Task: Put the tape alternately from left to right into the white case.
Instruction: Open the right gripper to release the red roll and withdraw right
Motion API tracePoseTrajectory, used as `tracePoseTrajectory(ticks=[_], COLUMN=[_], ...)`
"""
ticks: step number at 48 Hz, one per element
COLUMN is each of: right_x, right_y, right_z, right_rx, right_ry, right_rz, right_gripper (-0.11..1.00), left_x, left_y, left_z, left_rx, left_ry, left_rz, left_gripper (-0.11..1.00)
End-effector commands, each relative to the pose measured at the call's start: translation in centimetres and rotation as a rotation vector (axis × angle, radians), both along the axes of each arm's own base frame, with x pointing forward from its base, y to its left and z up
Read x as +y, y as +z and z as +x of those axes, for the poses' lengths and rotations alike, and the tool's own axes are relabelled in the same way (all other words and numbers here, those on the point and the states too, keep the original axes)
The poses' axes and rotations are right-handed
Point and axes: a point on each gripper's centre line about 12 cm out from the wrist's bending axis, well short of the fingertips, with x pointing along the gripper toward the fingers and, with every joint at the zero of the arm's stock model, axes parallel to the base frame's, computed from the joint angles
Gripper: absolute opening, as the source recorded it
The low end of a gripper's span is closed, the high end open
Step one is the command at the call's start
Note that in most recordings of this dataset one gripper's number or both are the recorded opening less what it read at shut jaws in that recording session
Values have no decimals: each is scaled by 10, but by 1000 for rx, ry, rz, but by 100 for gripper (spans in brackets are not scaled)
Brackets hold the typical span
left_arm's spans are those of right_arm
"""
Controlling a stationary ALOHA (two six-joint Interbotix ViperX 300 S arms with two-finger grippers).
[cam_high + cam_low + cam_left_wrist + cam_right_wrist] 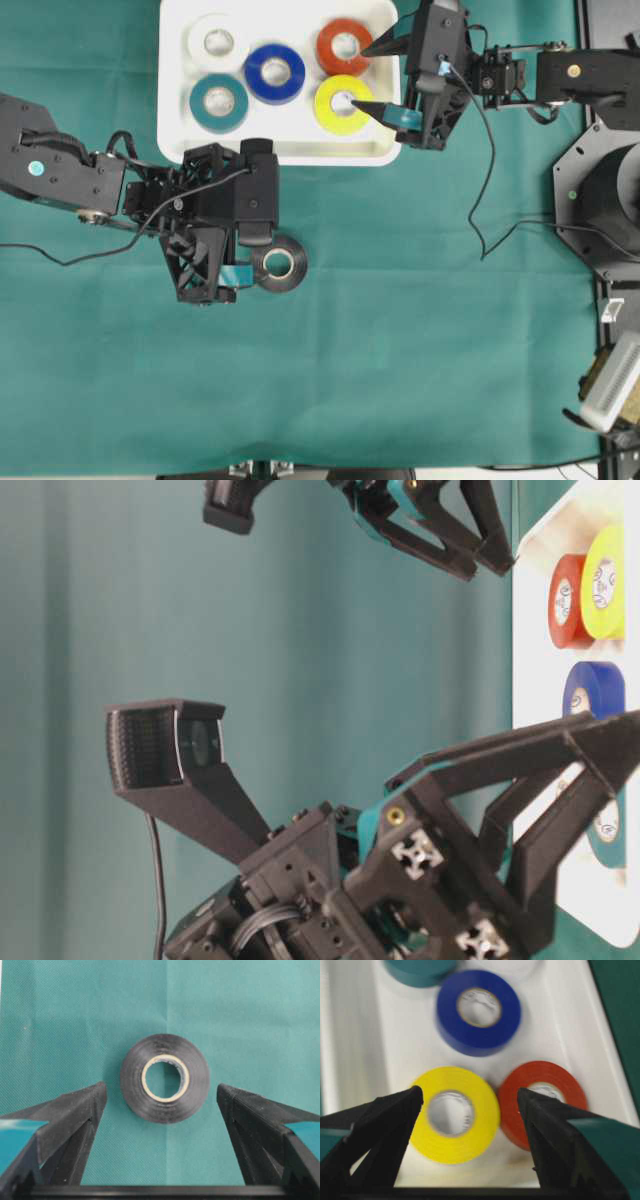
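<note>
A large shallow white plastic case (175, 120) with rounded corners lies at the top of the green cloth-covered table (420, 330). Five ring-shaped rolls of tape lie flat inside it: white (217, 41), teal (219, 102), blue (275, 72), red (344, 46) and yellow (343, 104). The red and yellow rolls touch. The sixth, a black roll (165, 1078), lies flat on the cloth just below the case. The left gripper (162, 1097) hangs above it, jaws wide apart and empty. The right gripper (370, 77) hangs over the yellow and red rolls, jaws spread, holding nothing.
</note>
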Motion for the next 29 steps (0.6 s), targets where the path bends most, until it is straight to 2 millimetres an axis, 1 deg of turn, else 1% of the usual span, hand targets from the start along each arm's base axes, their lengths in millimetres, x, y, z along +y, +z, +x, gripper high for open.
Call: tracePoseTrajectory(ticks=[1, 17, 29], right_x=[11, 51, 71], right_y=[11, 9, 5], right_z=[1, 5, 5], right_rx=[-39, -36, -22], right_ry=[37, 169, 235], right_rz=[-9, -7, -4], right_gripper=[83, 83, 83], left_x=[-1, -1, -2], left_y=[15, 16, 15], left_z=[2, 2, 2], left_rx=[-45, -47, -45], left_ry=[-1, -1, -2], left_rz=[-8, -8, -8], left_gripper=[61, 61, 61])
